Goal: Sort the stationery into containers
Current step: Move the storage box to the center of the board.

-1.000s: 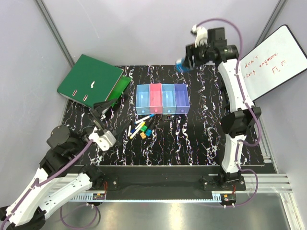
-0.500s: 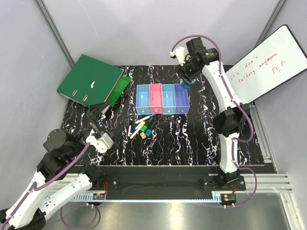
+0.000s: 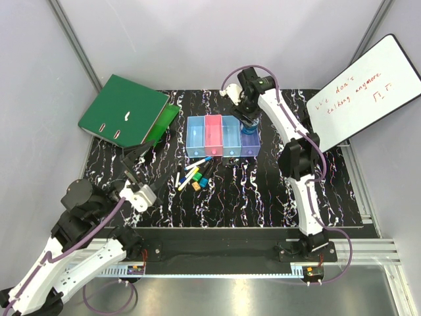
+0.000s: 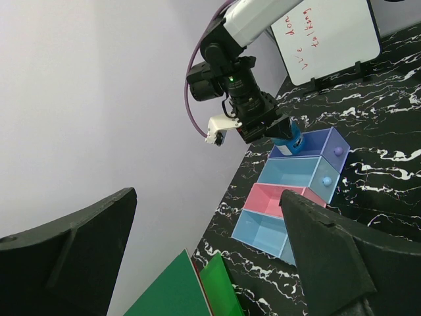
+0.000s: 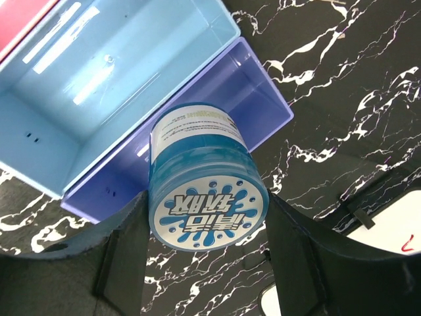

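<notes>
Upper centre of the overhead view: the right fingers (image 5: 125, 250) clasp a round blue plastic tin (image 5: 207, 197) with a glossy printed lid over the translucent purple bin (image 5: 258, 92), rightmost of 4 joined rectangular bins (image 3: 197, 153). Short pens and markers (image 3: 194, 176) lie clustered mid-frame on the black, white-veined surface (image 3: 263, 191), open room to their right. Lower left, the left fingers (image 4: 66, 257) gape wide, holding nothing.

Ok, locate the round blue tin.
Right wrist view: the round blue tin is gripped by the fingers of the right gripper, above the translucent purple plastic bin at the row's right end.
</notes>
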`<control>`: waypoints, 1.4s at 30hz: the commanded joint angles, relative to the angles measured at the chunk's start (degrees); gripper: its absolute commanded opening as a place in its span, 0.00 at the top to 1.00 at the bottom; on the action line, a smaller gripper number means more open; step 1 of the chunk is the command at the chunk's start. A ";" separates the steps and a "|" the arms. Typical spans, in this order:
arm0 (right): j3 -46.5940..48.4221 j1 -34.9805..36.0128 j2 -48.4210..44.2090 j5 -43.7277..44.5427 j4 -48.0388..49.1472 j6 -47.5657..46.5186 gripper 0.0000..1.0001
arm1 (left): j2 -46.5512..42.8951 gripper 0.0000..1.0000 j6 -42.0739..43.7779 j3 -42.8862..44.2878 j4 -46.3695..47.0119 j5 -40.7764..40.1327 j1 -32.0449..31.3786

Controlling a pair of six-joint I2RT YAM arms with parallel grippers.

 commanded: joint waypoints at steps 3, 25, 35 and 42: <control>2.96 -0.15 0.75 2.32 5.15 -1.88 1.00 | -0.30 0.01 -0.30 -0.76 2.82 -1.42 -0.06; 4.98 -0.24 6.73 4.70 11.13 -1.35 0.86 | 0.75 0.01 -2.32 -1.64 4.14 -0.98 -0.06; 4.63 -0.24 4.97 5.58 12.53 -1.26 0.64 | 1.37 0.01 -3.64 -2.43 4.58 0.78 -0.06; 2.87 -0.15 4.27 5.58 12.53 -1.26 0.49 | 1.28 0.01 -3.64 -2.25 4.67 1.31 -0.15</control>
